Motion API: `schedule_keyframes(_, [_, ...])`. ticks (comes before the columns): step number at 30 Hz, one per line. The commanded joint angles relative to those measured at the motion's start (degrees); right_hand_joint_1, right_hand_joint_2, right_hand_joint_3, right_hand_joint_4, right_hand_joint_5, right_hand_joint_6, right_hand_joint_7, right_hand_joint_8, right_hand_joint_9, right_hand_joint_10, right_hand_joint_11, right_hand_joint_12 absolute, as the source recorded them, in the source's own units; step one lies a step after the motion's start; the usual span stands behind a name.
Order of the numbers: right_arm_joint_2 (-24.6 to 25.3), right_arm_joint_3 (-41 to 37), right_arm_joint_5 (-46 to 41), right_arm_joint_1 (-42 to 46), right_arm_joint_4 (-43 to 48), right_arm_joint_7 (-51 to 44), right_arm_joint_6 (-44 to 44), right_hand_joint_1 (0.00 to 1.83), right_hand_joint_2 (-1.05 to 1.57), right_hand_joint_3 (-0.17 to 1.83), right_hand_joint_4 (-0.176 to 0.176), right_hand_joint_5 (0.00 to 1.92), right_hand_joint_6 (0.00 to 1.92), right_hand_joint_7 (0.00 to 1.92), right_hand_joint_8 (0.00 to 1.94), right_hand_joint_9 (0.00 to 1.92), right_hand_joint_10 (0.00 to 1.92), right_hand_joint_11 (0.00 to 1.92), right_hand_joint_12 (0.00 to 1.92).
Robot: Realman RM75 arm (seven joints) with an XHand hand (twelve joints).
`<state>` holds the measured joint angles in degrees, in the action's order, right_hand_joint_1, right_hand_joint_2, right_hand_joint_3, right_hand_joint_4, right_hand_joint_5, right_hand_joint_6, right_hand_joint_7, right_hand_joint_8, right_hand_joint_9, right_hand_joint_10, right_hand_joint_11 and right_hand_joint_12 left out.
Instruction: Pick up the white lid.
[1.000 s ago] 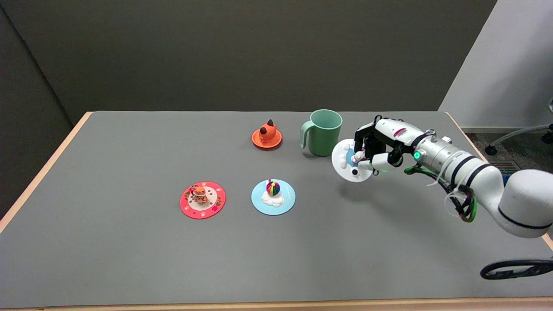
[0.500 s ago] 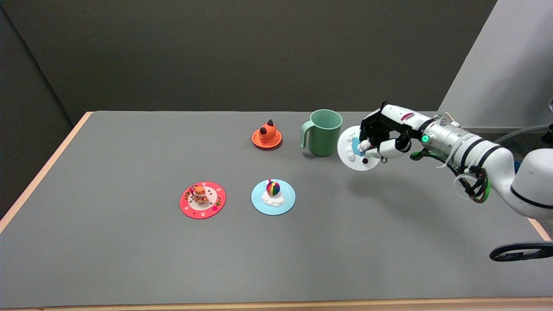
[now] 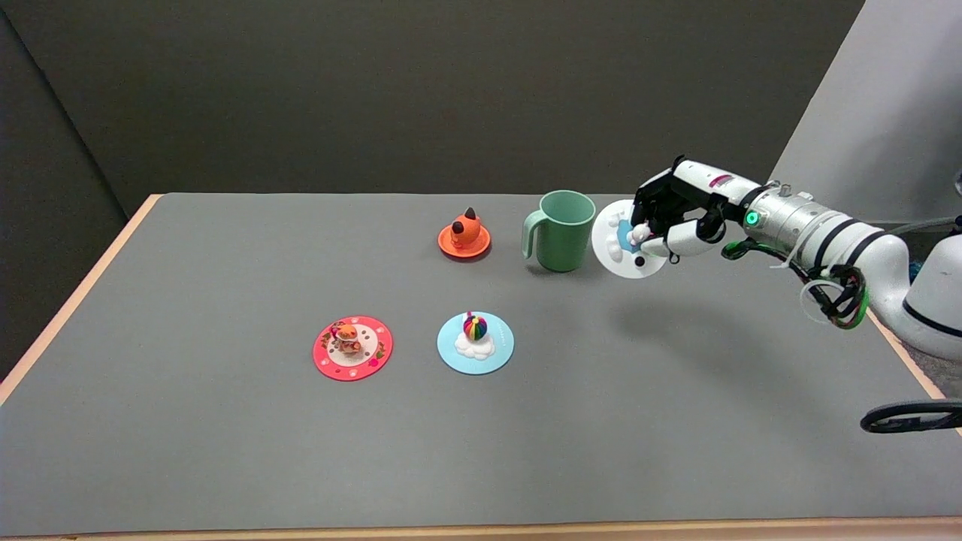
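Note:
The white lid (image 3: 615,244), a round disc with a small blue and white figure on top, hangs tilted in the air just right of the green mug (image 3: 561,230). My right hand (image 3: 673,214) grips it by that figure, fingers curled around the knob. The lid's face is turned toward the right and the camera. Its shadow falls on the grey table below and to the right.
An orange lid (image 3: 464,237) with a fox figure lies left of the mug. A red lid (image 3: 352,347) and a light blue lid (image 3: 475,342) lie nearer the front. The table's right edge (image 3: 898,353) runs under my forearm.
My right hand has carried the white lid upward and a little to the right, away from the table surface, and the arm has risen with it.

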<state>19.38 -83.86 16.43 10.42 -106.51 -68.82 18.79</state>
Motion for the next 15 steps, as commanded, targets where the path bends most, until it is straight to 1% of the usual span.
schedule_keyframes(1, [-2.2, -2.9, -6.9, -0.1, 0.1, -1.0, 0.4, 1.37, 1.03, 0.14, -0.090, 0.91, 1.17, 1.05, 0.94, 1.01, 0.92, 0.79, 1.29])
schedule_keyframes(4, [-3.1, -2.7, -6.4, -0.1, 0.1, -2.6, 1.0, 1.37, 1.02, 0.14, -0.087, 0.91, 1.17, 1.05, 0.95, 1.01, 0.91, 0.79, 1.29])
schedule_keyframes(9, [-3.1, -3.2, -6.1, -0.1, 0.4, -3.0, 1.7, 1.37, 1.02, 0.14, -0.086, 0.91, 1.17, 1.04, 0.96, 1.01, 0.92, 0.79, 1.29])
schedule_keyframes(10, [-3.1, -3.2, -5.9, -0.1, 0.5, -3.0, 1.8, 1.37, 1.00, 0.18, -0.091, 0.91, 1.16, 1.05, 0.94, 1.02, 0.90, 0.77, 1.31])
schedule_keyframes(12, [-3.1, -3.5, -4.8, -0.1, 0.8, -3.0, 1.9, 1.37, 1.00, 0.18, -0.090, 0.91, 1.16, 1.05, 0.95, 1.02, 0.90, 0.77, 1.31])
schedule_keyframes(15, [-3.1, -4.1, -3.1, -0.1, 1.3, -2.6, 2.6, 1.37, 1.03, 0.15, -0.090, 0.90, 1.19, 1.03, 0.98, 1.00, 0.93, 0.76, 1.24])
